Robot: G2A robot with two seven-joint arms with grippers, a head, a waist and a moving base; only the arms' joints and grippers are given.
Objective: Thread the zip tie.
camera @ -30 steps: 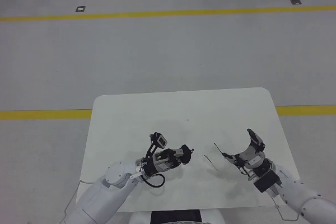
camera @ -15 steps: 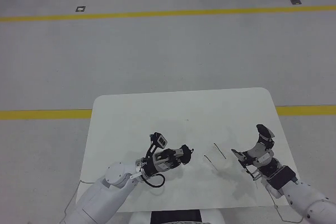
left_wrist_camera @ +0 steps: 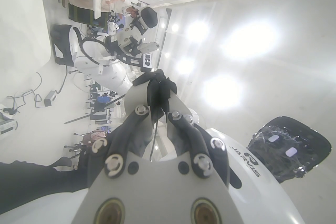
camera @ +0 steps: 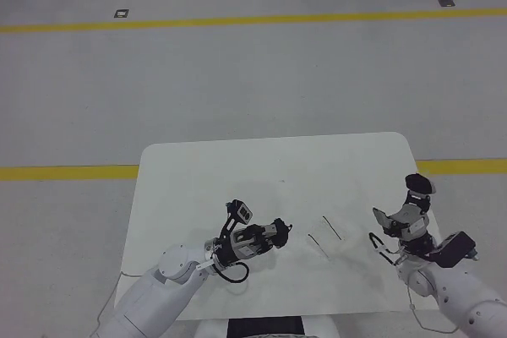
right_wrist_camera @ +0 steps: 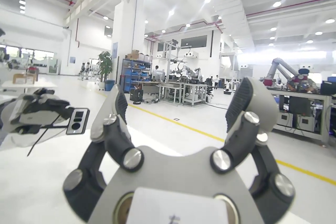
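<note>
My left gripper (camera: 280,229) is high over the white table (camera: 237,169), left of centre. It is shut on the black zip tie (left_wrist_camera: 157,93), and a thin strand runs back between its fingers. In the right wrist view the zip tie (right_wrist_camera: 43,135) hangs as a thin black strand from the left gripper (right_wrist_camera: 56,110). My right gripper (camera: 399,203) is open with nothing in it, near the table's right edge; its own view shows the right gripper (right_wrist_camera: 182,93) with jaws wide apart. Two short thin dark lines (camera: 330,227) lie between the grippers; I cannot tell whether they rest on the table.
The table's right edge (camera: 427,211) runs close beside the right gripper. The far half of the table is bare white surface. A yellow floor line (camera: 59,172) runs behind the table.
My right gripper has drawn back to the right, away from the thin dark lines it was near. The left arm and its zip tie have kept still.
</note>
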